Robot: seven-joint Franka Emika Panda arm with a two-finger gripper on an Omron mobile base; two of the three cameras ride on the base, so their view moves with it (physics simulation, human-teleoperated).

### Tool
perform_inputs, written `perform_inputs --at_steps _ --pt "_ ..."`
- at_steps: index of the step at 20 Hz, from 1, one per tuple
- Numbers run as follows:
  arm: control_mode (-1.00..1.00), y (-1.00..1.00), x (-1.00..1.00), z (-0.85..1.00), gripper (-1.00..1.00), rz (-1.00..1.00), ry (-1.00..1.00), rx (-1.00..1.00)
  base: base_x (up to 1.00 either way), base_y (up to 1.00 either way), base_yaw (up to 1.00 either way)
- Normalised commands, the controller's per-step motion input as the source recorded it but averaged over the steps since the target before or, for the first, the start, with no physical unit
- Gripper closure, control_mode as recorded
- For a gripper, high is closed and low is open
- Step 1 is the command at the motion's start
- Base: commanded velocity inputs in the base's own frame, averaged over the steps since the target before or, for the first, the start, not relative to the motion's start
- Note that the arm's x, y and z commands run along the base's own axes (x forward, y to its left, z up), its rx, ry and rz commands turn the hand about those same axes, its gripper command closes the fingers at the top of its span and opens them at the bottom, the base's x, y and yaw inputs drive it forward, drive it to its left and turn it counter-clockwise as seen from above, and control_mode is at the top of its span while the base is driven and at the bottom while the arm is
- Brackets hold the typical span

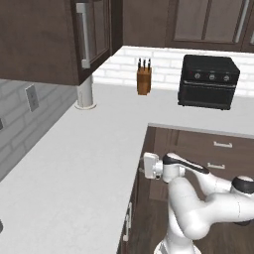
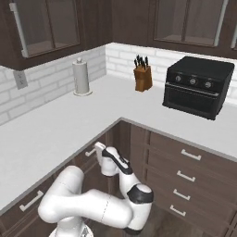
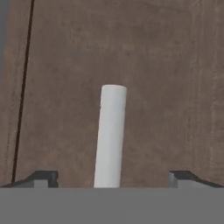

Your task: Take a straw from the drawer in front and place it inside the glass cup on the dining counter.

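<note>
- The drawer point(image 3: 153, 87) is right in front of the hand camera, its dark brown wood front across the whole hand view, with the silver bar handle point(image 3: 110, 135) running up the middle.
- A thin dark seam point(image 3: 22, 92) runs down the left of that wood front.
- The claw point(image 3: 113, 178) has its two dark tips spread wide, one each side of the handle, with clear wood showing between each tip and the bar; it grips nothing.
- From the left base view, the white hand point(image 1: 151, 165) is tucked in under the edge of the white tabletop point(image 1: 74, 163), pressed up close to the dark cabinet face in the corner.
- From the right base view, the arm point(image 2: 92, 203) folds back low and the hand points into the same corner, just below the tabletop edge.
- To the right, a bank of more dark drawers point(image 2: 185, 176) with short silver handles.
- Up on the L-shaped tabletop: a paper towel roll point(image 2: 81, 76) on its stand near the brick wall.
- A wooden knife block point(image 2: 143, 76) stands further along, dark handles sticking up.
- A black toaster oven point(image 2: 196, 85) sits to the right of the block, well apart from it.
- Dark wall cabinets point(image 1: 59, 34) with glass doors hang above.
</note>
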Motion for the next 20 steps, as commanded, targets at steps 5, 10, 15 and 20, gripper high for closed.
perform_inputs --at_steps 5,10,15,20 --pt "-1.0 0.08 0.18 -0.34 -1.0 0.1 0.0 0.13 0.0 0.0 0.0" --pt "-1.0 0.09 0.34 -0.54 -1.0 0.07 0.0 0.09 0.0 0.0 0.0" --pt "-1.0 0.21 0.22 -0.61 1.0 0.05 0.0 0.06 0.0 0.0 0.0" --pt "-1.0 0.22 -0.02 -0.42 1.0 0.01 -0.03 0.05 0.0 0.0 0.0"
